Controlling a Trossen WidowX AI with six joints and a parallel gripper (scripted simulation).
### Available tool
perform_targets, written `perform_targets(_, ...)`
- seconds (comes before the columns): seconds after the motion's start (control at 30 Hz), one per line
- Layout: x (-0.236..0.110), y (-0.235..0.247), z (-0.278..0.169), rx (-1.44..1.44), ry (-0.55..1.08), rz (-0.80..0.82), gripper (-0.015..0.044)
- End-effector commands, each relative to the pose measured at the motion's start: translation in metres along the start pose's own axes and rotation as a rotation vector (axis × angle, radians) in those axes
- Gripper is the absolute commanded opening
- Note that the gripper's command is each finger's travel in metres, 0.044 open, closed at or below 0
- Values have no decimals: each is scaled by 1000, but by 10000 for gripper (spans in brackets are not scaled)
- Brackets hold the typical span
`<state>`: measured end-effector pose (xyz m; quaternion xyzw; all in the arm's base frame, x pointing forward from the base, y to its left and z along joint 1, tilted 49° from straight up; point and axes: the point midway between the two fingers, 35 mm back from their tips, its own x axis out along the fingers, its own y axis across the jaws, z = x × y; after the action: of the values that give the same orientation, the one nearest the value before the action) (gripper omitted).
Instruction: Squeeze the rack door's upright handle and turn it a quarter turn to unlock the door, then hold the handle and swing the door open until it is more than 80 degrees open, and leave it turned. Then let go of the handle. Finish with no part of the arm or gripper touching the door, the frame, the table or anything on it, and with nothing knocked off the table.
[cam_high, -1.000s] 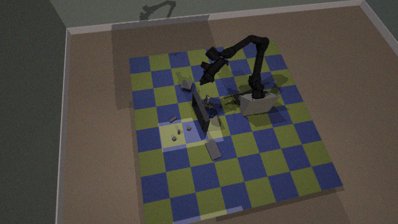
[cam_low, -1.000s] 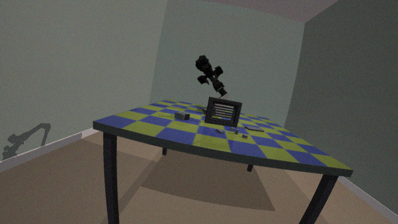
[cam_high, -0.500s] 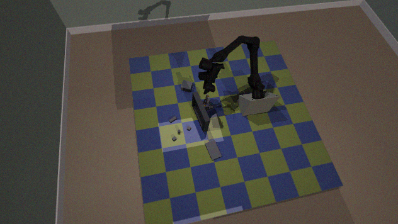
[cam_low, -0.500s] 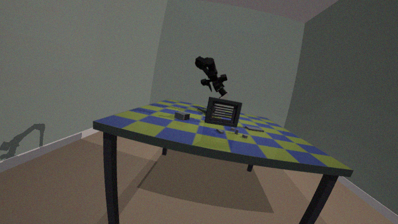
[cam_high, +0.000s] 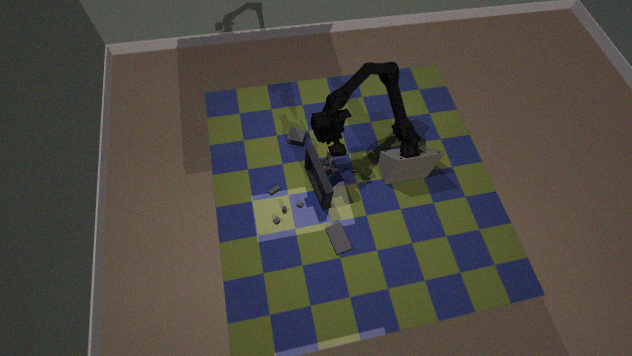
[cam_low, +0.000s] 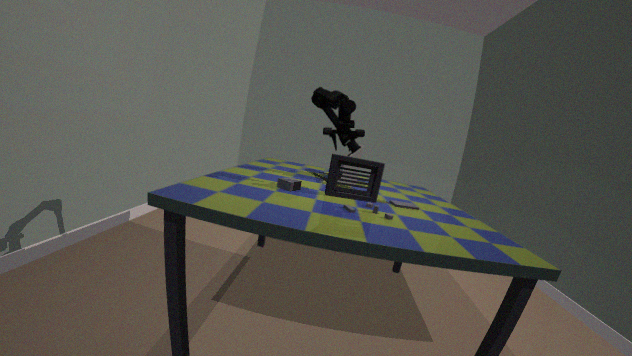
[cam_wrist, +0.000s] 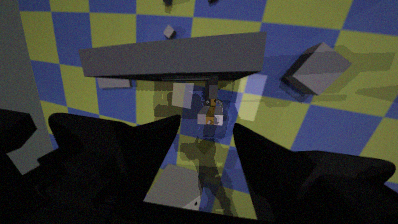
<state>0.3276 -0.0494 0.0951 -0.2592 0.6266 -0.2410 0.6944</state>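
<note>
The dark rack frame (cam_high: 318, 188) (cam_low: 329, 180) (cam_wrist: 175, 56) stands upright on the checkered table. Its slatted door (cam_low: 355, 176) looks shut, in line with the frame. The handle (cam_high: 332, 168) (cam_wrist: 212, 104) juts out from the door on the arm's side, with an orange band and a pale end; its exact turn is hard to tell. My gripper (cam_high: 338, 151) (cam_wrist: 206, 123) is open and points down above the handle. In the wrist view the handle shows between the two fingertips, lower down, and nothing is held. In the exterior view the fingers are small and dark.
A grey block (cam_high: 296, 136) (cam_low: 289, 184) (cam_wrist: 320, 70) stands near one end of the frame. A flat slab (cam_high: 339, 238) (cam_low: 404, 204) lies beyond the other end. Several small pieces, one a small cube (cam_high: 300, 204) (cam_wrist: 169, 31), lie behind the frame. The arm's pale base (cam_high: 410, 169) faces the door.
</note>
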Motion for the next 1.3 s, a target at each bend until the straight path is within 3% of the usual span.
perform_targets(0.0,5,2,-2,-92,77,-79,282)
perform_targets(1.27,51,-3,-7,-146,113,-117,282)
